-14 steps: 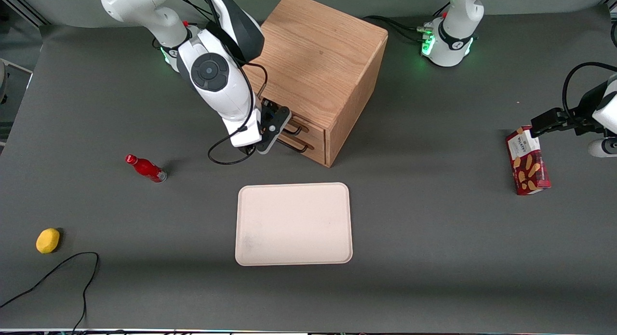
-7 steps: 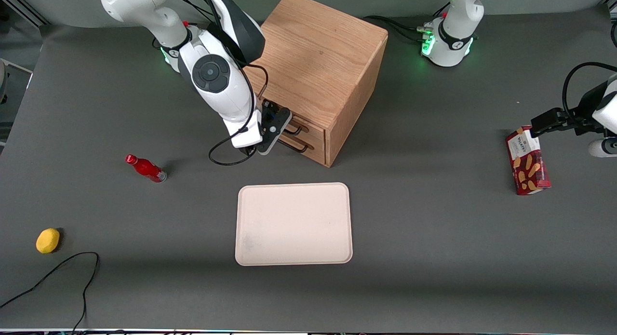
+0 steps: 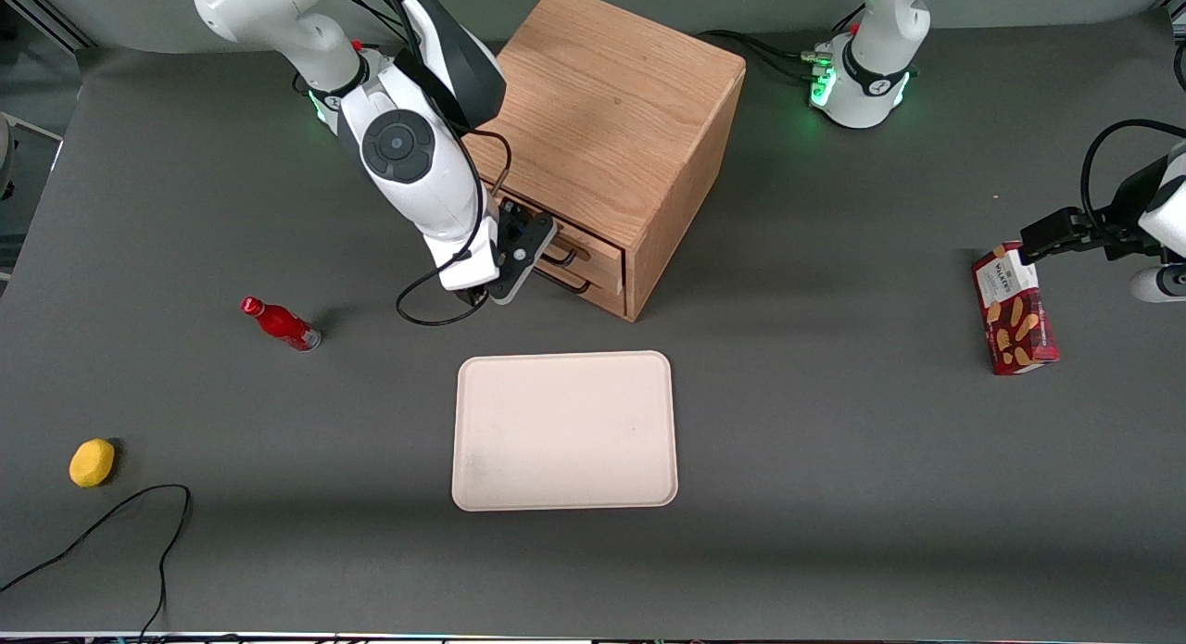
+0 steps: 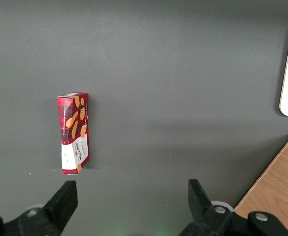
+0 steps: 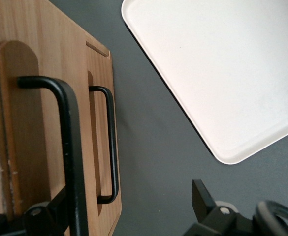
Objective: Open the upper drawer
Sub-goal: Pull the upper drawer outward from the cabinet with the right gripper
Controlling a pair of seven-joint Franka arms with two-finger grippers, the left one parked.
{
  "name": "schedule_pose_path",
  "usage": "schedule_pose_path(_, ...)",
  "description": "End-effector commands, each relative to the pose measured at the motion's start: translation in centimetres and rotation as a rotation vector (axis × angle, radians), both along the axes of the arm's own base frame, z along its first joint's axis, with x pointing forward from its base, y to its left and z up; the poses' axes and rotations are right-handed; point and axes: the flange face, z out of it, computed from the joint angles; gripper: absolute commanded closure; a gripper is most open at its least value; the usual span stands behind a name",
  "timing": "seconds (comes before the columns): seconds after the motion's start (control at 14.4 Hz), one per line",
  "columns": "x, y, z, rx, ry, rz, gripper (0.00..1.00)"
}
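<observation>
The wooden cabinet [image 3: 611,107] stands on the grey table with its two drawers facing the working arm's end. The upper drawer [image 3: 604,247] has a long black wire handle [image 5: 71,137]; its front stands a little out from the cabinet face. The lower drawer [image 3: 607,290] sits below it with its own black handle [image 5: 113,142]. My right gripper [image 3: 547,253] is in front of the upper drawer, open, its fingers spread wide. In the right wrist view the gripper [image 5: 129,201] has the upper handle running just inside one finger [image 5: 45,216]; the other finger [image 5: 203,199] is over bare table.
A cream tray [image 3: 565,431] lies nearer the front camera than the cabinet and shows in the right wrist view [image 5: 222,73]. A red bottle [image 3: 278,322], a yellow lemon [image 3: 92,462] and a black cable [image 3: 139,514] lie toward the working arm's end. A red cookie box [image 3: 1015,310] lies toward the parked arm's end.
My gripper and wrist have shifted slightly away from the cabinet face, and the upper drawer's front and handle have come out a little with them.
</observation>
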Motion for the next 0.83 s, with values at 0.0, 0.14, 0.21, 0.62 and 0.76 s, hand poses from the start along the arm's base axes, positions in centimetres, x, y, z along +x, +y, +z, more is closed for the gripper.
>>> schedule_pose_path(0.0,0.9,-0.2,-0.5,0.002,-0.017,0.022,0.00)
schedule_pose_path(0.14,1.6,-0.7,-0.2,0.006,-0.025,0.010,0.00)
schedule_pose_path(0.21,1.7,-0.8,-0.3,0.006,-0.026,0.008,0.00)
schedule_pose_path(0.62,3.4,-2.3,0.0,0.011,-0.041,0.021,0.00)
schedule_pose_path(0.76,4.0,-2.8,-0.2,0.009,-0.043,0.030,0.00)
